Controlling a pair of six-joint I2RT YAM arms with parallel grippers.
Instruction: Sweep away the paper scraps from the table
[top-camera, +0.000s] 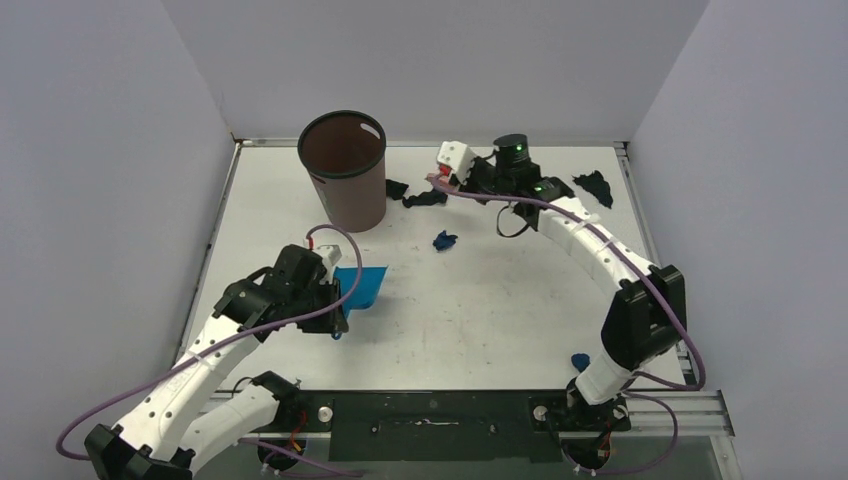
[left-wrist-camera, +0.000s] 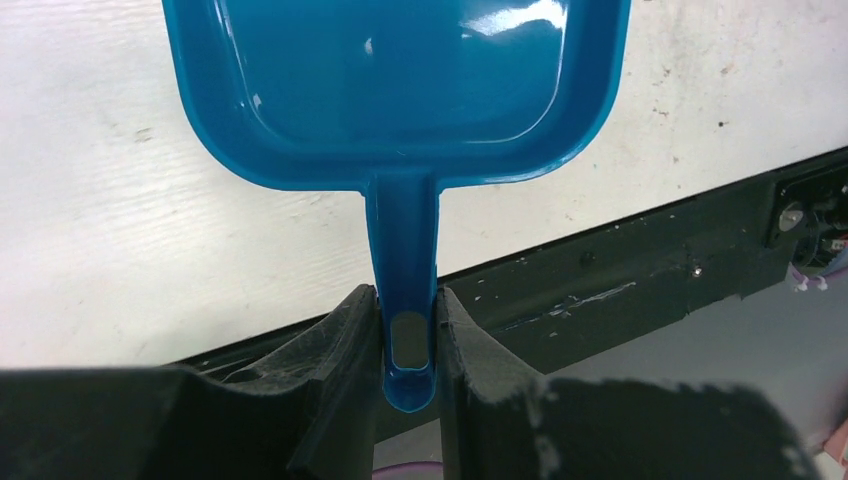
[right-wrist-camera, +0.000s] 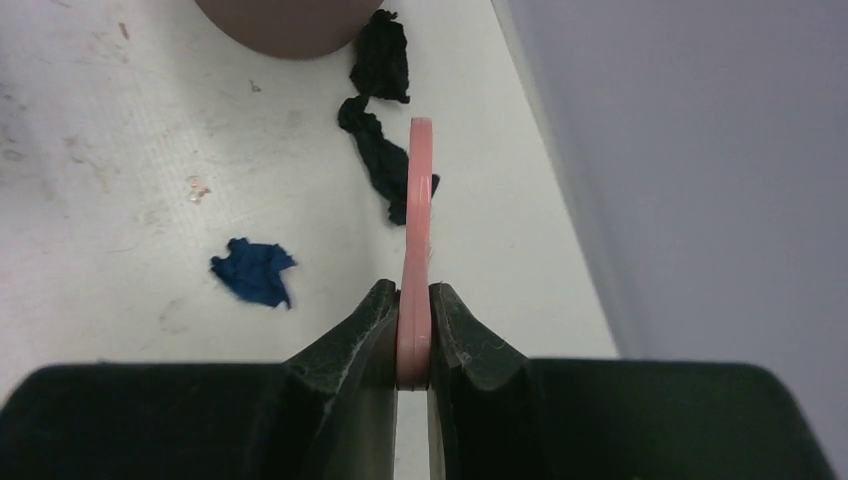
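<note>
On the white table (top-camera: 480, 310), two black paper scraps (top-camera: 397, 187) (top-camera: 425, 199) lie by the bin, a dark blue one (top-camera: 444, 240) lies mid-table, a black one (top-camera: 594, 186) at the far right, and a blue one (top-camera: 580, 360) by the right arm's base. My right gripper (top-camera: 458, 181) is shut on the pink brush (top-camera: 438, 182), which is held on edge (right-wrist-camera: 418, 220) just right of the black scraps (right-wrist-camera: 375, 150); the blue scrap (right-wrist-camera: 252, 272) lies in front. My left gripper (top-camera: 337, 298) is shut on the blue dustpan's (left-wrist-camera: 400, 80) handle; the pan looks empty.
A tall brown bin (top-camera: 345, 170) stands at the back left, and its base shows in the right wrist view (right-wrist-camera: 290, 20). Grey walls close in the table on three sides. The black front rail (left-wrist-camera: 620, 280) runs along the near edge.
</note>
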